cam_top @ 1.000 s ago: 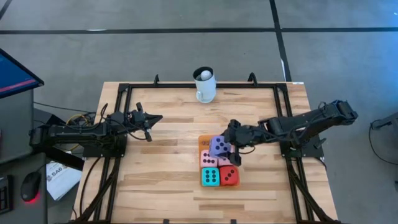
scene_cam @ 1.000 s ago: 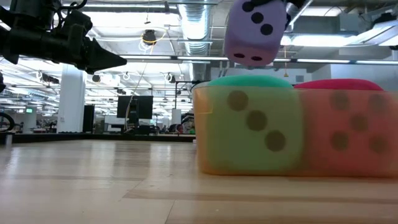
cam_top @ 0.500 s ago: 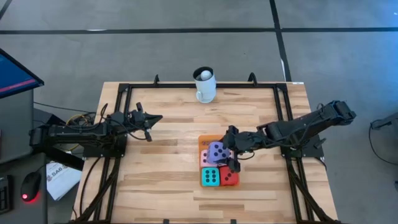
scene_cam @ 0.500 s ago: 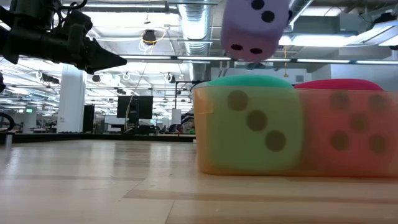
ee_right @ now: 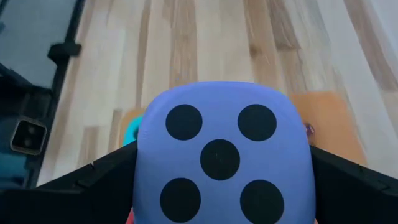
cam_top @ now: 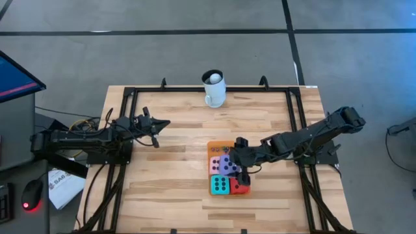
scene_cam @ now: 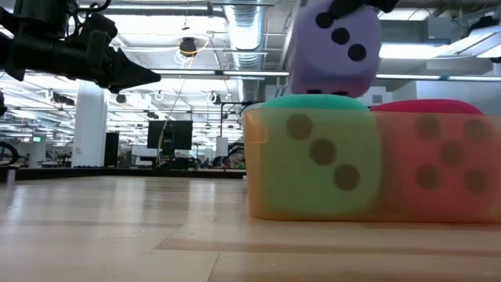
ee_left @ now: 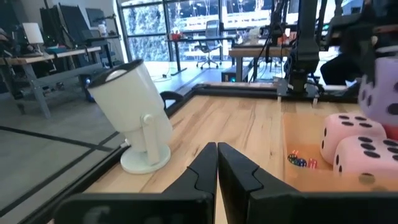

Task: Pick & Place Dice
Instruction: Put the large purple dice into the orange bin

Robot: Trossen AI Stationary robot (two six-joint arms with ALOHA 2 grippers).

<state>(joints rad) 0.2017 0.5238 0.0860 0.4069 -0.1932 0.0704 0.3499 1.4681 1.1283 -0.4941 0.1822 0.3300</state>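
L gripper [cam_top: 161, 123] hangs over table's [cam_top: 169, 188] left side, jaws clenched, empty. No legible writing; paper [cam_top: 60, 185] off left edge has unreadable print. R gripper [cam_top: 238, 162] grasps purple die [cam_top: 227, 164], above teal die [cam_top: 220, 184], red die [cam_top: 240, 186] and pink dice [ee_left: 348, 146] in orange tray [cam_top: 214, 148], centre-right.

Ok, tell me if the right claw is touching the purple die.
Touching: the right wrist view shows the purple die pinched between both fingers of the right claw.
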